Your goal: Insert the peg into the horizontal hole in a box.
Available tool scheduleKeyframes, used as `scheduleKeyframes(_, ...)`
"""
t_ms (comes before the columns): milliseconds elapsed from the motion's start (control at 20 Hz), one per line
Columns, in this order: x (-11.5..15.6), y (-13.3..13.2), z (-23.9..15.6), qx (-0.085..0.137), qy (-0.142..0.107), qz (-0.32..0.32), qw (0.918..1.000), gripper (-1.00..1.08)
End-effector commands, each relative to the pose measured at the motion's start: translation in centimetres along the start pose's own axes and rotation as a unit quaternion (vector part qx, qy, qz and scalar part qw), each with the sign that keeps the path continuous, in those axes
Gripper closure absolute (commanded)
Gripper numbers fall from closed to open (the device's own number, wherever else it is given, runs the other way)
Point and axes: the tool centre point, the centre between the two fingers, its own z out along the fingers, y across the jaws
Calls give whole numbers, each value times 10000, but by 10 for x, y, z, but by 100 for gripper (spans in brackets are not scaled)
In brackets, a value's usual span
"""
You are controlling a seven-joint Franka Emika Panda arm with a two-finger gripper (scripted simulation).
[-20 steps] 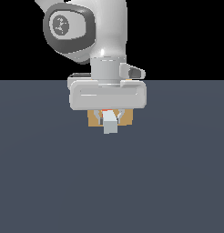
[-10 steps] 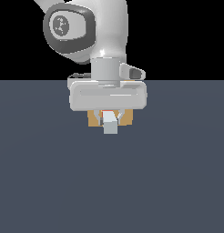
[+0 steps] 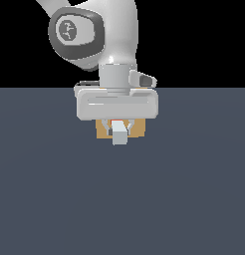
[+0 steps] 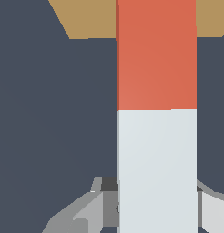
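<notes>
My gripper (image 3: 119, 127) is shut on the peg (image 3: 119, 135) and holds it level just above the floor. The peg's pale grey-white end faces the exterior camera, and a sliver of its orange-red part shows behind it. The tan box (image 3: 137, 129) stands right behind the gripper, mostly covered by it. In the wrist view the peg (image 4: 157, 113) runs from the fingers (image 4: 89, 209) to the box (image 4: 86, 18), with its orange-red end reaching the box's face. The horizontal hole is hidden behind the peg.
The dark grey floor (image 3: 55, 199) stretches all round the box. The white arm and its wide hand (image 3: 117, 104) stand above the box and cover its top.
The hand with the peg has shifted slightly towards the box. The peg's white end sits a little higher in the exterior view than before.
</notes>
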Motion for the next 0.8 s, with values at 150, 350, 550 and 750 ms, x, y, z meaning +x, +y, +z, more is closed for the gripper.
scheduleKeyframes(150,47,0,-2,-20,20,-56,10000,108)
scheduleKeyframes(350,76,0,-3,-27,21,-58,10000,108)
scheduleKeyframes(550,92,1,-3,-32,21,-59,10000,108)
scheduleKeyframes(750,96,2,-4,-35,21,-60,10000,108)
